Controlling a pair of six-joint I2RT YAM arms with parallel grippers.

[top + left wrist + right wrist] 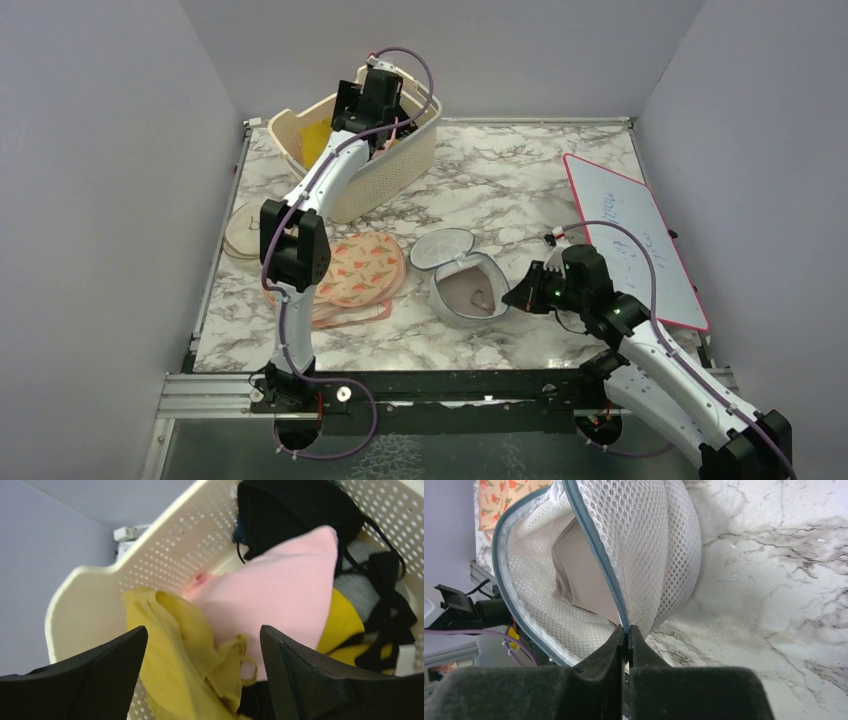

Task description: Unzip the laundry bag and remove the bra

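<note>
The laundry bag (447,302) is sitting in the middle of the marble table (520,170), and its zip is already running open. The round lid is flipping up on the far side, so the unzipping looks done to me. A taupe garment (576,575) is lying inside it, smooth and cup-shaped, most likely the bra, so taking it out is probably what is left.

The right gripper (626,639) is pinching the bag's blue-grey zip rim on its right side, jaws clenched tight on the tape and propping the wall up. The bag itself is soft white honeycomb mesh, drum-shaped and padded-looking, bulging where it is being held.

Well beyond the bag, to its far left, the left gripper (202,630) is hanging over a cream perforated plastic basket (165,545) with its jaws spread wide and gripping nothing. Below it, a soft pink garment (280,595) is lying beside a thin, crumpled yellow one (175,650) and some black strappy things.

Just left of the bag a flat peach patterned pouch (365,268) is lying on the marble.
</note>
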